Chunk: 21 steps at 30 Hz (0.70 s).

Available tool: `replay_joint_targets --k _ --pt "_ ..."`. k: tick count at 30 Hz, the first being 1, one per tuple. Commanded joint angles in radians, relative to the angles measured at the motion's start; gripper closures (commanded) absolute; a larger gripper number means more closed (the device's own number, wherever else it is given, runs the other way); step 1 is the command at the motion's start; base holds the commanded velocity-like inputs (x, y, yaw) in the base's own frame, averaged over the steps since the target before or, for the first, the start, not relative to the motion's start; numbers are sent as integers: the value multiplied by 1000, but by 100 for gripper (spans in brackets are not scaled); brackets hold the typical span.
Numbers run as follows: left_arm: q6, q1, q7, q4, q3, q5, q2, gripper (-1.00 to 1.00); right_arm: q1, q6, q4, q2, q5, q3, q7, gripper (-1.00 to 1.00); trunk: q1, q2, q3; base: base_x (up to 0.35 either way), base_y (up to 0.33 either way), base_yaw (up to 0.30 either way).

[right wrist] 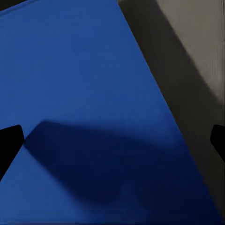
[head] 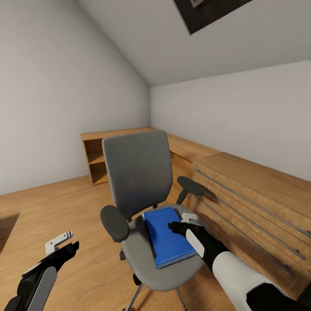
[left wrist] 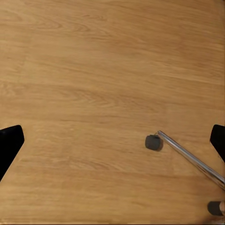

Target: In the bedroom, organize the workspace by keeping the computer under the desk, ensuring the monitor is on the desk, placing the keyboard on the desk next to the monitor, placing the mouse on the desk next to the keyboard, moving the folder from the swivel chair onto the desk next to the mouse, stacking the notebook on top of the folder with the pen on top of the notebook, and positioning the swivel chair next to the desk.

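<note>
The swivel chair (head: pixel 136 172), with grey back and black armrests, stands mid-room facing me. The bright blue folder (head: pixel 166 239) lies flat on its seat. My right gripper (head: pixel 183 221) hovers open just over the folder's right side. In the right wrist view the folder (right wrist: pixel 89 84) spans the space under the right gripper (right wrist: pixel 112 145), with nothing between the fingers and a strip of grey seat (right wrist: pixel 197 61) beside it. My left gripper (head: pixel 65 245) hangs open over the floor to the left of the chair. Below the left gripper (left wrist: pixel 112 143) I see a chrome chair leg with a caster (left wrist: pixel 153 142).
Light wooden low cabinets (head: pixel 190 149) run along the back wall, ending in an open shelf unit (head: pixel 97 160). A wooden drawer unit with grey rail handles (head: pixel 259 203) stands close to the chair's right. Wooden floor (head: pixel 65 203) stretches to the left.
</note>
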Motion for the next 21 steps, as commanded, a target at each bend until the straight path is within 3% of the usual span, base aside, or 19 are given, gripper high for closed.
replay_joint_targets --k 1,21 --pt "3 -1 9 -1 0 11 0 -100 0 3 8 -1 -14 11 -10 -100 -1 0 -1 -224 0 0" --pt "2 -1 8 -1 1 11 2 -100 0 1 7 -1 -13 11 -8 -100 -1 0 -1 -120 0 0"
